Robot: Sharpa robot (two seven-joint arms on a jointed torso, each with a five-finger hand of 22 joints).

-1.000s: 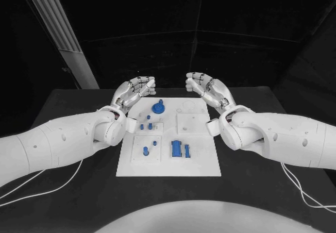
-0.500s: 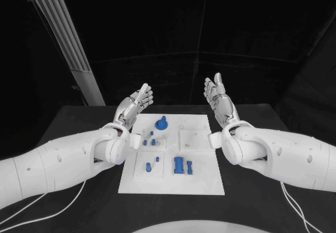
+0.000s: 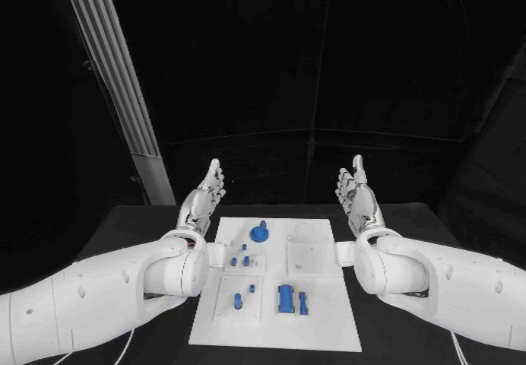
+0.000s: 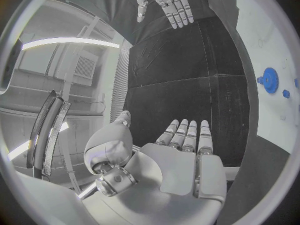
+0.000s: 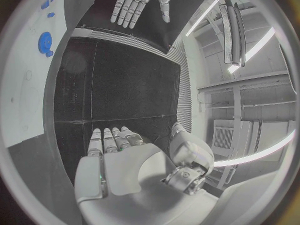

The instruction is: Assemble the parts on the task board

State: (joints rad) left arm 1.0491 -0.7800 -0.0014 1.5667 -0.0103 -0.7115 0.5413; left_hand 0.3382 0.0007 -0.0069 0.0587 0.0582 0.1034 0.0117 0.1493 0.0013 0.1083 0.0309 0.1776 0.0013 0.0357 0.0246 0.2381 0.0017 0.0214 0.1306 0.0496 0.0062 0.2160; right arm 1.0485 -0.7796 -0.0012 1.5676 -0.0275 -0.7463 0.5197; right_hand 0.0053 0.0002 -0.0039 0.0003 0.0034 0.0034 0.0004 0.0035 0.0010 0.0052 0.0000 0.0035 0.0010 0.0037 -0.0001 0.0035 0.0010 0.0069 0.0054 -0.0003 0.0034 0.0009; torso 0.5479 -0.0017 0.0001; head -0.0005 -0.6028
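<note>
Parts point(image 3: 285, 296) – small and blue – sit on the white task board point(image 3: 329, 327) in the middle of the black table point(image 3: 131, 228), with a round blue one point(image 3: 260, 233) near its far end. The left hand point(image 3: 204, 196) is held flat, its fingers stretched out straight, holding nothing. The right hand point(image 3: 359, 195) is the same – flat, fingers straight, touching nothing. Both are up beside the board's far corners.
</note>
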